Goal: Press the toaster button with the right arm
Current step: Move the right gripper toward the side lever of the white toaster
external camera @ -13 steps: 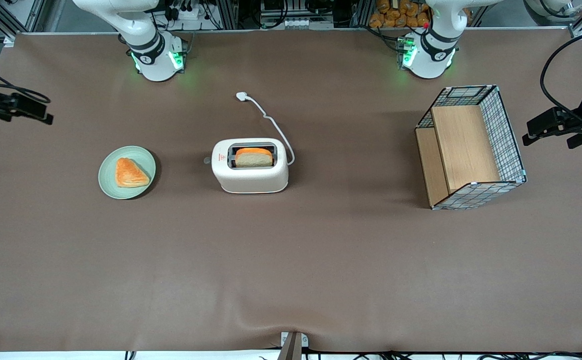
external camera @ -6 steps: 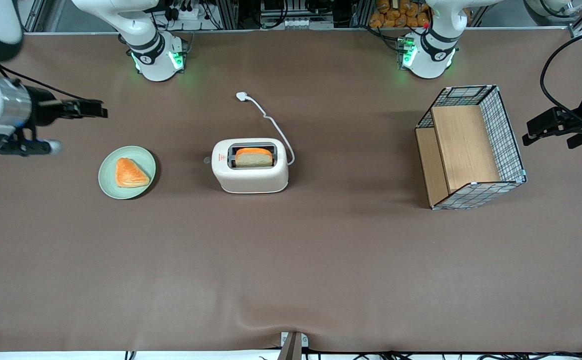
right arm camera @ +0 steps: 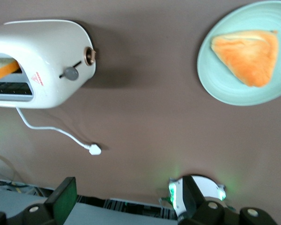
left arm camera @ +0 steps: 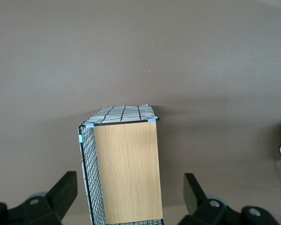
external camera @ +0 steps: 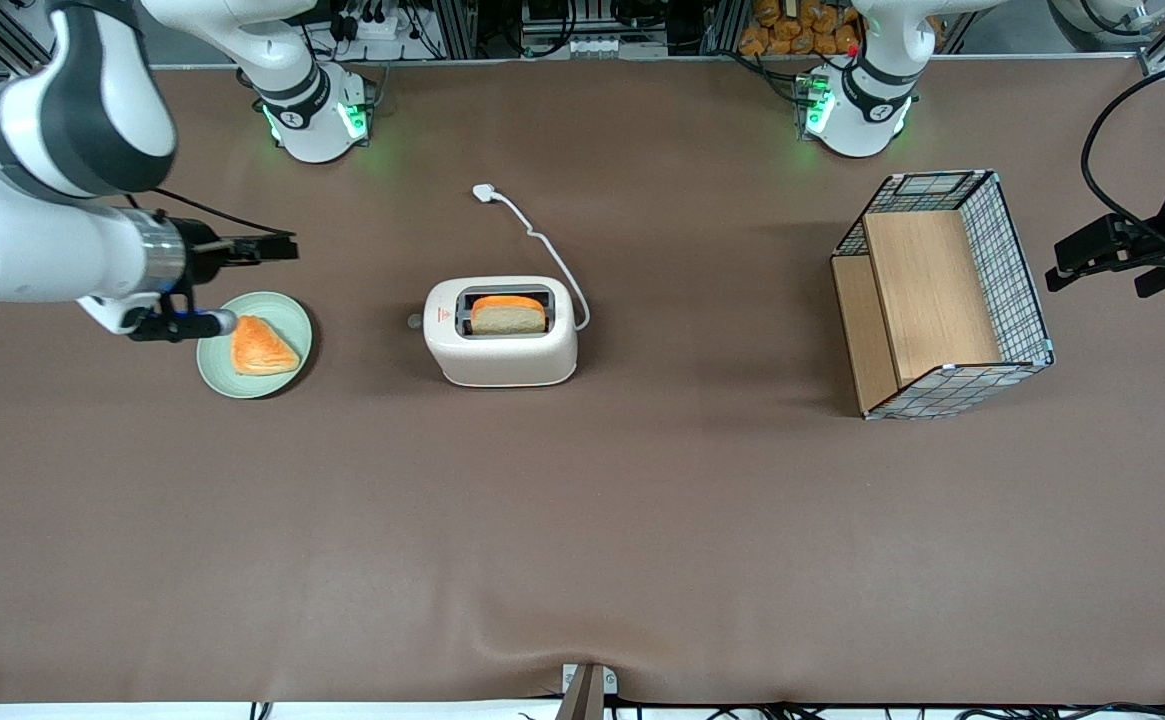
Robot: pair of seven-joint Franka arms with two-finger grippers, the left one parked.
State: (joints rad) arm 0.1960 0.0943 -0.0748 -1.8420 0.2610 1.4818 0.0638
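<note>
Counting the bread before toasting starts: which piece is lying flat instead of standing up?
The triangular piece on the green plate, just under the gripper, lies flat. The other slice stands upright in the toaster slot.

Bare table separates the hand (external camera: 287, 246) from the toaster button (external camera: 414, 321).

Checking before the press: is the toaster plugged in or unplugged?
Unplugged. The toaster's cord ends in a plug lying loose on the table. The gripper hovers beside the plate.
</note>
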